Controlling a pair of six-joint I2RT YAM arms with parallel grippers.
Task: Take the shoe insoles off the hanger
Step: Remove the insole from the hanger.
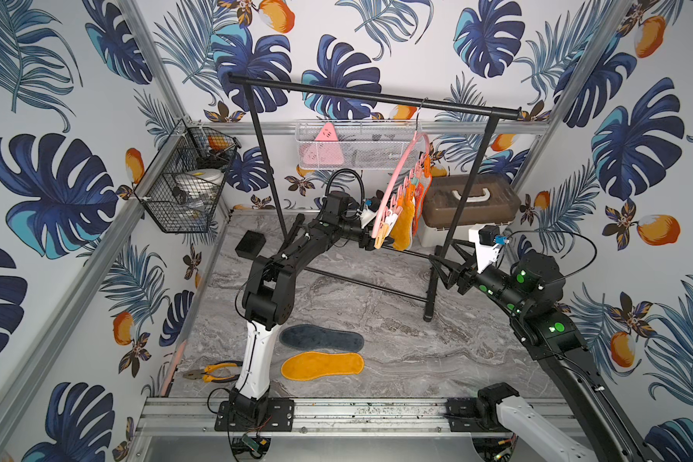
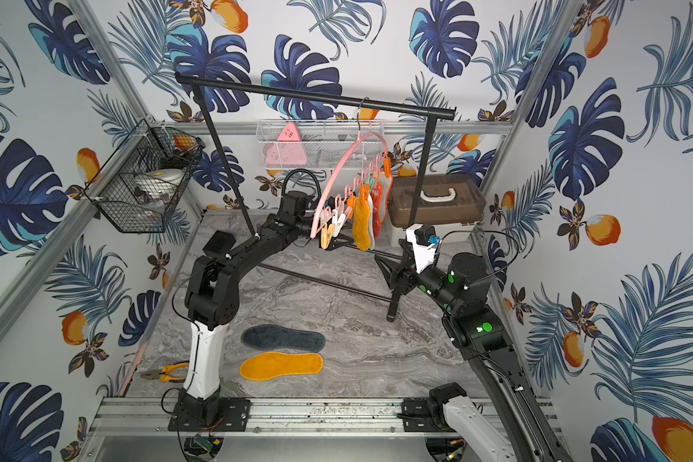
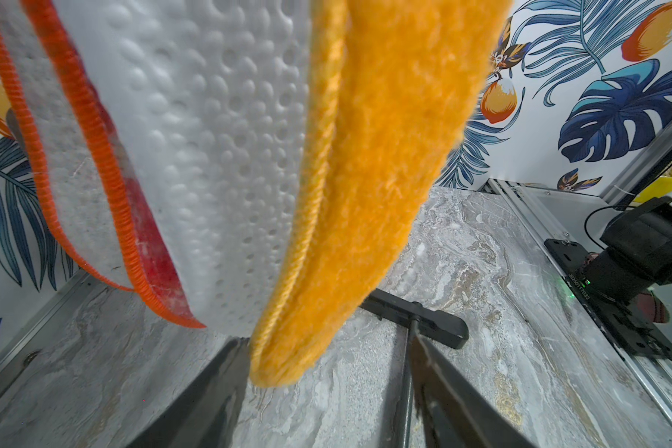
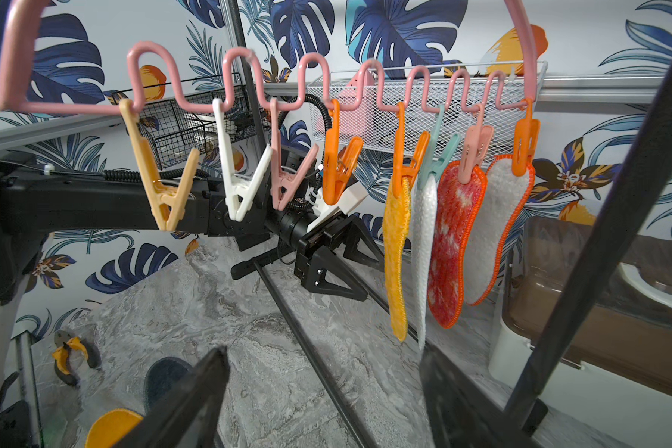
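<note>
We aim the spread left tool (image 3: 328,341) at the clipped orange insole (image 3: 385,155) hanging just ahead, ready to pinch it; the right tool (image 4: 323,351) is also spread.

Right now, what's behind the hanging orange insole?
A white dimpled insole, then red mesh insole, then orange-edged white insole. The orange insole partly covers the dimpled one in the left wrist view.

Top pair: set high over the front edge, tilted down toward the back wall; far off, so the whole cell shows in both top views, slightly offset sideways.
Left wrist: very close to the hanging orange insole (image 3: 385,155), looking down along it to the marble surface (image 3: 482,271).
Right wrist: near, side-on to the hanger (image 4: 8,58), facing a back corner.
Shared: that insole shows in all four views.
</note>
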